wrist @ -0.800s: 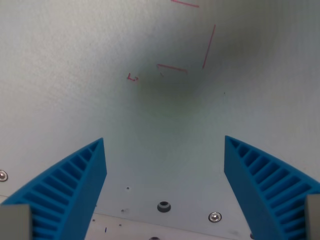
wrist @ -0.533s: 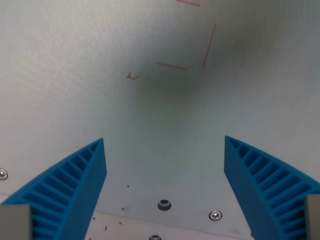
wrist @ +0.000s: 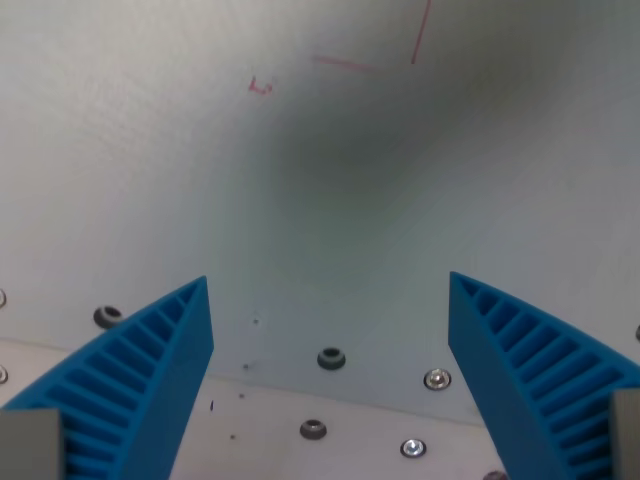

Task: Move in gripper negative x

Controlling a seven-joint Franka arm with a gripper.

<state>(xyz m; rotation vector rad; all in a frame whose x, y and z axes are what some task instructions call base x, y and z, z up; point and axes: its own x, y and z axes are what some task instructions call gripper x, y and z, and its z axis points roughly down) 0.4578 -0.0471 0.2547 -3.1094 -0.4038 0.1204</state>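
My gripper (wrist: pixel 330 300) is open, and nothing lies between its two blue ribbed fingers (wrist: pixel 130 390). One finger fills the lower corner at the wrist view's left, the other the lower corner at the wrist view's right. Below them lies a pale white table sheet (wrist: pixel 150 150) with thin red pen marks (wrist: pixel 262 87) near the top edge. A soft dark shadow of the arm falls on the middle of the sheet.
The sheet's near edge (wrist: pixel 300 395) crosses the bottom of the view, with several screws and bolt holes (wrist: pixel 331 358) along it. A beige surface (wrist: pixel 260 440) shows below that edge.
The whole scene has slid upward in the picture: the red marks now sit near the top and more screws and the beige surface show at the bottom. The camera moved; the fingers stayed equally wide.
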